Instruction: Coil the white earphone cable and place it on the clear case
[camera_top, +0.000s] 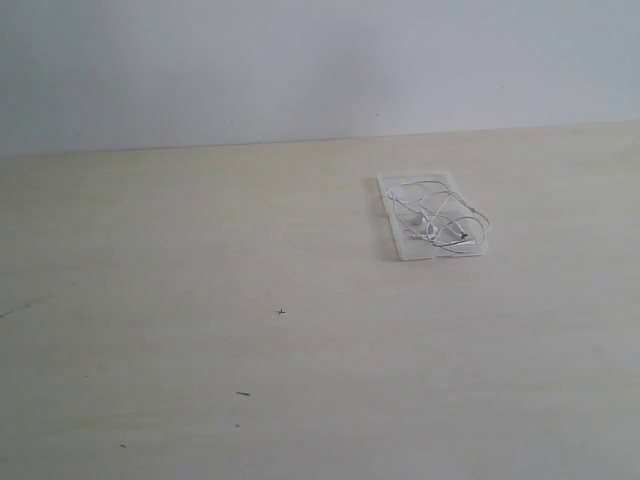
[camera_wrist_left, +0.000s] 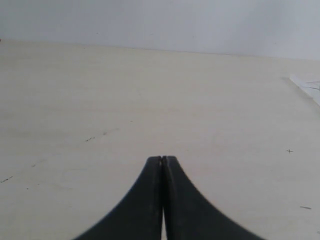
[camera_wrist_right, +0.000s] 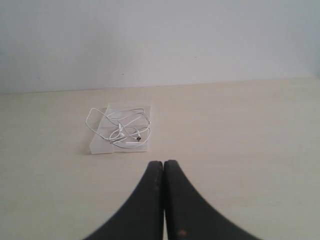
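Observation:
The clear case (camera_top: 399, 243) lies flat on the pale table, right of centre and toward the back wall. The white earphone cable (camera_top: 440, 218) rests on top of it in loose loops, some spilling past the case's edges. The right wrist view shows the same case (camera_wrist_right: 100, 145) and cable (camera_wrist_right: 122, 127) ahead of my right gripper (camera_wrist_right: 163, 162), which is shut on nothing and well short of them. My left gripper (camera_wrist_left: 162, 158) is shut with nothing in it over bare table; only a corner of the case (camera_wrist_left: 303, 85) shows there. Neither gripper appears in the exterior view.
A pale wooden table (camera_top: 200, 330) with a few small dark specks (camera_top: 281, 311) meets a plain white wall (camera_top: 300, 60) at the back.

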